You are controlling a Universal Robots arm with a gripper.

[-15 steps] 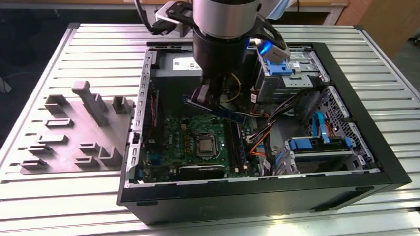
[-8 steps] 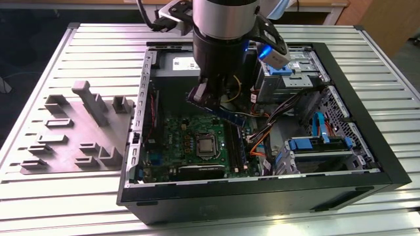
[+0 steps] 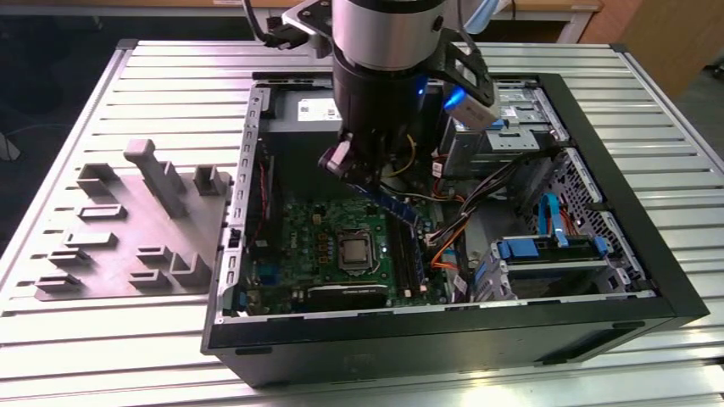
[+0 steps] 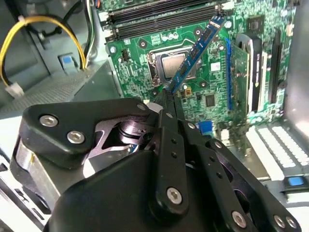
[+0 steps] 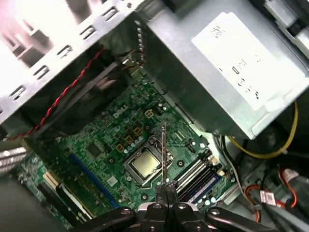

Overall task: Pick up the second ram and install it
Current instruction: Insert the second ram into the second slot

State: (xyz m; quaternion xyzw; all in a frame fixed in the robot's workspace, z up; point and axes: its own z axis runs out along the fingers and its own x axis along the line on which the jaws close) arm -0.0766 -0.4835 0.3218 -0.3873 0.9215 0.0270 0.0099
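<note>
Fingers [image 4: 166, 116] clamped on second ram [image 4: 195, 53]; in exterior view we see long axis pointing 4 o'clock, toward memory sockets [image 3: 408, 254].

Arm [image 3: 385, 51] upright, end effector [image 4: 170, 95] clamping second ram [image 4: 195, 53].

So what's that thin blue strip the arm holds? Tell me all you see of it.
That is the second ram: a thin, flat, long blue circuit strip with small components along it. The gripper is shut on one end, holding it tilted above the green motherboard inside the open case. Its free end points toward the black memory sockets; contact there is unclear.
</note>
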